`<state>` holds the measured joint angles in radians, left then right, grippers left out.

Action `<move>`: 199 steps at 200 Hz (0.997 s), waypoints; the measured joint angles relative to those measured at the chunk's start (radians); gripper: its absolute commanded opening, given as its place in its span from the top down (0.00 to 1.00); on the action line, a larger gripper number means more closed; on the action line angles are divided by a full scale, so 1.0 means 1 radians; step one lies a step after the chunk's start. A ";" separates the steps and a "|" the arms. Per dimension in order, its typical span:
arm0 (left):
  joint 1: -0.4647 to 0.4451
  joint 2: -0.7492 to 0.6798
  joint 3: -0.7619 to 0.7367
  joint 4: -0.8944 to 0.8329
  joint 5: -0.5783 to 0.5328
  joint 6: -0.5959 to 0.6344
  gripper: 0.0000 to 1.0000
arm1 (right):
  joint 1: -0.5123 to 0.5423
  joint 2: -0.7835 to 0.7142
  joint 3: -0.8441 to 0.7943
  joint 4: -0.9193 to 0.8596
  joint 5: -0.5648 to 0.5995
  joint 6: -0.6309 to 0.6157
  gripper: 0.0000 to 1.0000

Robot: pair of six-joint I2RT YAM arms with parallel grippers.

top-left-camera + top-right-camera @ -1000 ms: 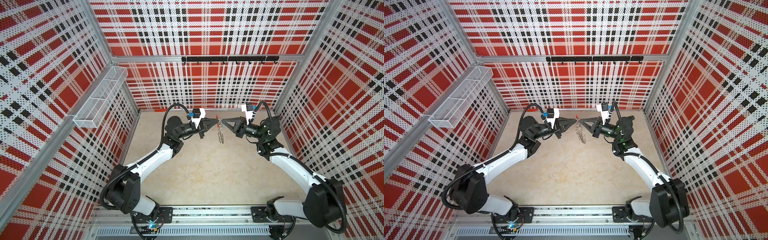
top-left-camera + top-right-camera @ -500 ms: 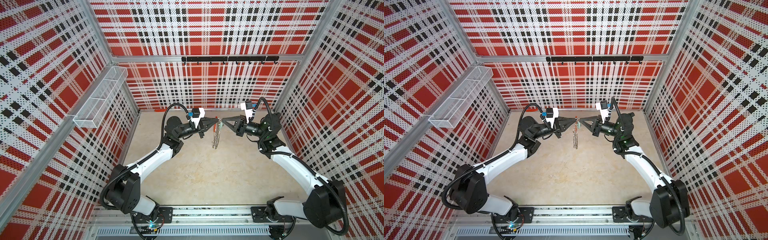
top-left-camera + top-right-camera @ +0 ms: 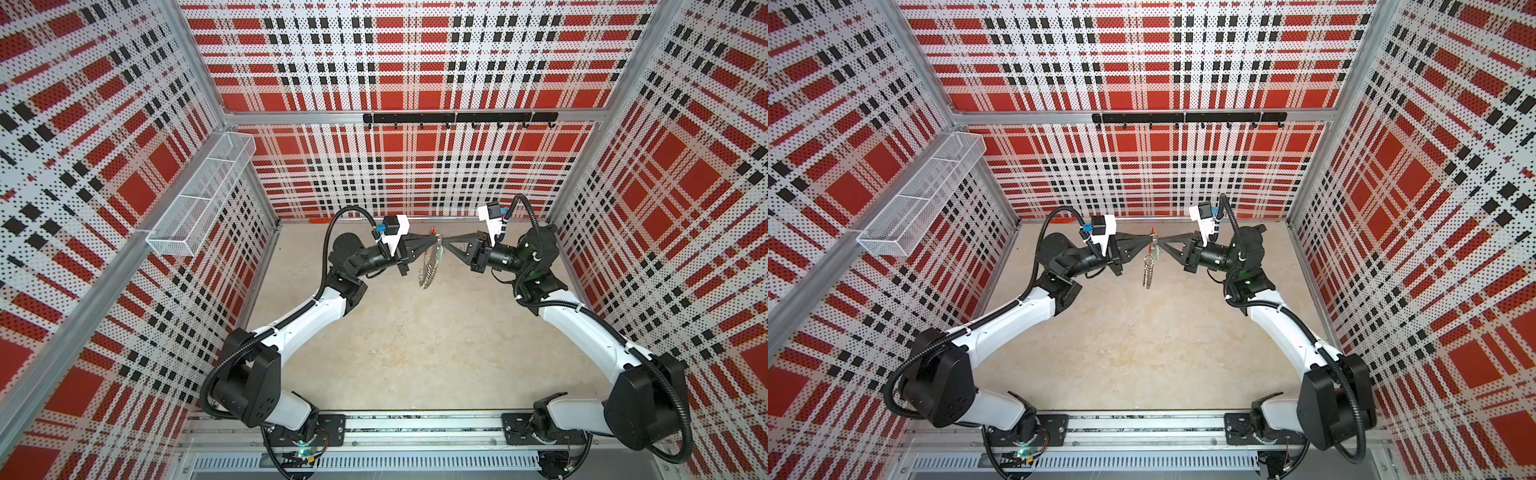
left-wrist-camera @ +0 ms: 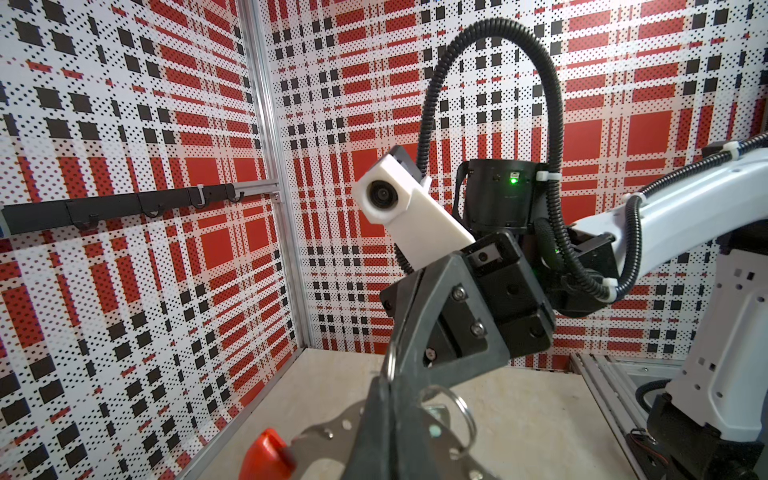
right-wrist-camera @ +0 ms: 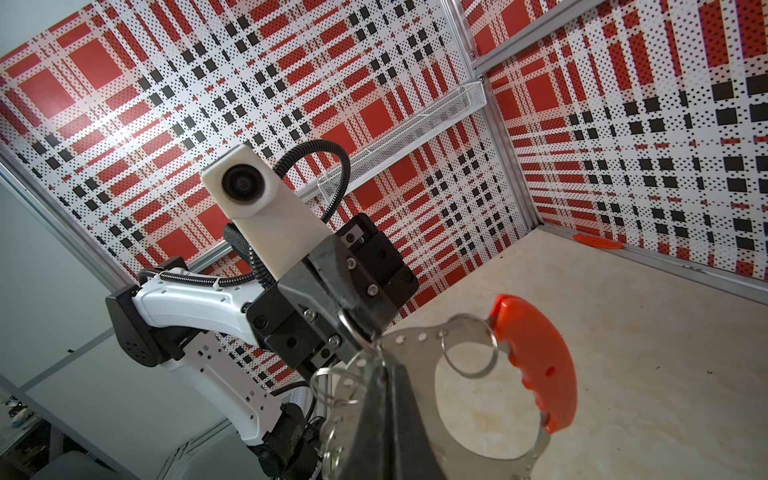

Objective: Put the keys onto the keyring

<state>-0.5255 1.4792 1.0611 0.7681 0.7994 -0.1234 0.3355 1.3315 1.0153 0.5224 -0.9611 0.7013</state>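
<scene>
Both grippers meet tip to tip in mid-air above the back of the floor. The keyring point(image 3: 428, 270), a grey metal hoop fringed with small wire loops, hangs edge-on beneath them. My left gripper point(image 3: 435, 240) is shut on the hoop's band point(image 4: 328, 432), close to the red plastic segment point(image 4: 266, 457). My right gripper point(image 5: 382, 365) is shut at a small wire loop by the hoop's rim point(image 5: 419, 345), with the red segment point(image 5: 536, 361) beyond. In a top view a pale teal tag of the keys point(image 3: 1156, 250) sits just under the fingertips against the hoop. What the tag hangs from is hidden.
A white wire basket point(image 3: 199, 199) is mounted on the left wall. A black hook rail point(image 3: 457, 118) runs along the back wall. An orange-red strip point(image 3: 320, 220) lies on the floor at the foot of the back wall. Plaid walls enclose three sides.
The right gripper has moved left, closer to the left gripper's tips. The hanging keyring has swung a little to the left and turned more edge-on.
</scene>
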 measured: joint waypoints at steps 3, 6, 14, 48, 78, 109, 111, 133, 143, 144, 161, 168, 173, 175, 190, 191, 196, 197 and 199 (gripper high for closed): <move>0.000 0.000 0.000 0.002 0.000 -0.001 1.00 | 0.000 0.000 0.000 0.001 0.000 0.000 1.00; 0.000 0.000 0.000 0.003 0.000 -0.003 1.00 | 0.001 0.000 0.000 0.001 0.000 0.000 1.00; 0.000 0.000 0.000 0.005 0.000 -0.004 1.00 | 0.001 0.000 0.001 0.002 0.000 0.000 0.98; -0.003 0.002 0.000 0.019 -0.002 -0.008 1.00 | 0.008 0.005 0.008 0.002 0.003 -0.002 0.85; -0.007 0.003 0.000 0.042 -0.002 -0.013 1.00 | 0.020 0.025 0.016 -0.003 0.011 -0.003 0.78; -0.009 0.005 0.000 0.055 -0.002 -0.016 1.00 | 0.027 0.026 0.028 -0.049 0.031 -0.030 0.71; -0.009 0.005 0.000 0.055 -0.002 -0.016 1.00 | 0.027 0.026 0.029 -0.052 0.032 -0.032 0.70; -0.009 0.005 0.000 0.057 -0.002 -0.019 1.00 | 0.026 0.002 0.042 -0.137 0.070 -0.094 0.62; -0.009 0.005 0.000 0.062 -0.001 -0.019 1.00 | 0.018 -0.021 0.042 -0.182 0.092 -0.126 0.59; -0.009 0.005 0.000 0.062 -0.001 -0.019 1.00 | 0.018 -0.023 0.042 -0.185 0.092 -0.129 0.59; -0.010 0.005 0.000 0.066 0.002 -0.024 1.00 | 0.002 -0.074 0.042 -0.254 0.134 -0.185 0.59; -0.010 0.005 0.000 0.068 0.003 -0.026 1.00 | -0.005 -0.098 0.042 -0.279 0.158 -0.208 0.59; -0.011 0.005 0.000 0.070 0.004 -0.027 1.00 | -0.008 -0.114 0.042 -0.294 0.169 -0.222 0.59; -0.011 0.005 0.000 0.071 0.004 -0.027 1.00 | -0.009 -0.121 0.042 -0.299 0.177 -0.229 0.59; -0.012 0.005 0.000 0.079 0.005 -0.031 1.00 | -0.016 -0.159 0.046 -0.326 0.205 -0.260 0.61; -0.013 0.005 0.000 0.080 0.005 -0.031 1.00 | -0.016 -0.161 0.047 -0.327 0.208 -0.262 0.62; -0.013 0.005 0.000 0.082 0.005 -0.032 1.00 | -0.017 -0.169 0.049 -0.330 0.213 -0.267 0.63; -0.013 0.005 0.000 0.083 0.005 -0.033 1.00 | -0.017 -0.170 0.050 -0.330 0.212 -0.269 0.63; -0.014 0.005 0.000 0.084 0.005 -0.034 1.00 | -0.017 -0.172 0.050 -0.330 0.215 -0.271 0.64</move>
<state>-0.5396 1.4841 1.0607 0.8520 0.8047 -0.1570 0.3183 1.1591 1.0657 0.1921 -0.7464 0.4301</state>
